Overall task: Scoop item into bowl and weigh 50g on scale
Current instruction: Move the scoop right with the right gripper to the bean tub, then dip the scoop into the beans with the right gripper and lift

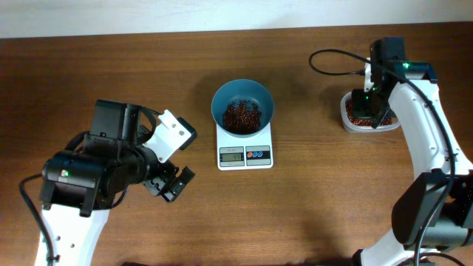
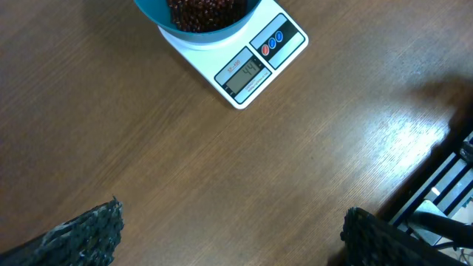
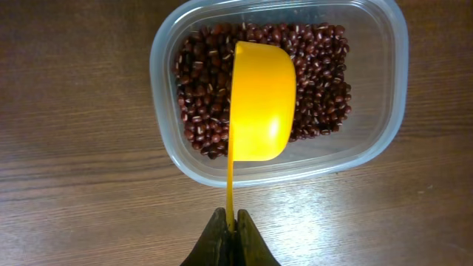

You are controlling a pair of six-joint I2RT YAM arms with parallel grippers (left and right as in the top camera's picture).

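wooden table, small dark red-brown beans in teal bowl

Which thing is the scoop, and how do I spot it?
Look at the right arm's side of the table, where a clear tub of beans sits. Above it, the right claw pinches a thin handle. At the handle's end is the scoop, the only bright yellow thing among all the brown.

Brown wood-grain surface: smooth, faint sheen. Clear rectangular plastic tub: glossy. Yellow plastic scoop: smooth, glossy. Round teal-blue bowl: smooth. White square scale: smooth plastic. Dark reddish-brown beans: shiny.
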